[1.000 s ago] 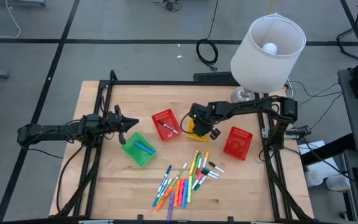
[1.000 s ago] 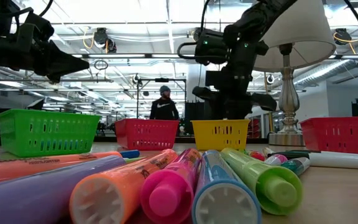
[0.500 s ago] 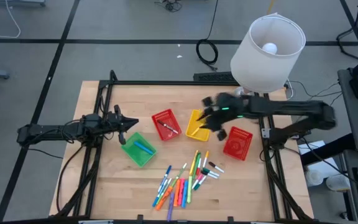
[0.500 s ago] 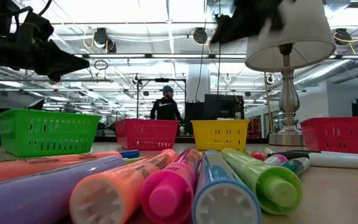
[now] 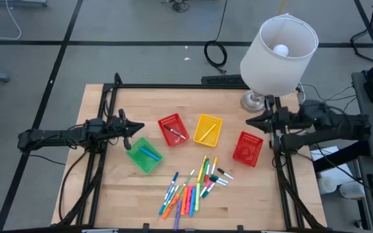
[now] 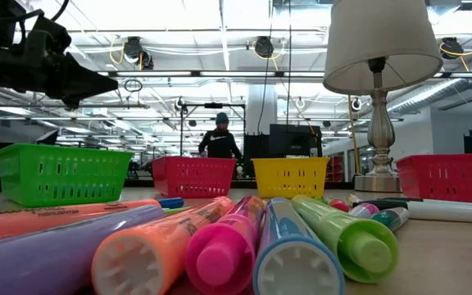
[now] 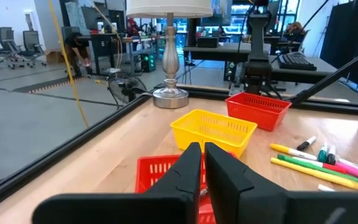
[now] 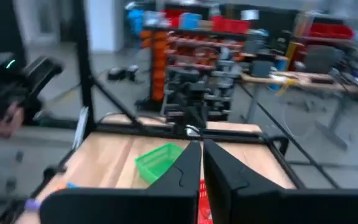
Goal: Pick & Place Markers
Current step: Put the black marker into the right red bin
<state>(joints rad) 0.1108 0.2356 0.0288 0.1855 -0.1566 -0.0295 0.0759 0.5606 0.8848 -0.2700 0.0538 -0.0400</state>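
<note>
1. No brand or label can be read; the dark print on the side of the nearest orange marker in the low view is too small to make out.
2. On the wooden counter (image 5: pixel 109 194) stand 4 mesh baskets in a loose row.
3. The green basket (image 5: pixel 144 155) is near the left side and holds 1 blue marker (image 5: pixel 149 153).
4. The first red basket (image 5: pixel 172 129) stands beside it and holds 1 thin pen-like thing that lies across its floor; its colour is not clear.
5. The yellow basket (image 5: pixel 208 129) is in the middle and holds 1 yellow marker (image 5: pixel 205 133), lying slanted.
6. The second red basket (image 5: pixel 247 148) is near the right side; it is empty.
7. The other markers (image 5: pixel 193 188) lie loose in a scattered heap on the counter, in front of the baskets: orange, blue, green, yellow, pink and white ones, outside every basket.
8. The left hand (image 5: pixel 139 127) hovers above the counter, just beside the green basket, with its fingers narrow together and nothing between them.
9. The right hand (image 5: pixel 250 121) is at the right edge of the counter, near the lamp (image 5: pixel 278 48), its fingers closed together and empty.
10. A person (image 6: pixel 220 141) stands in the room behind the counter.
</note>
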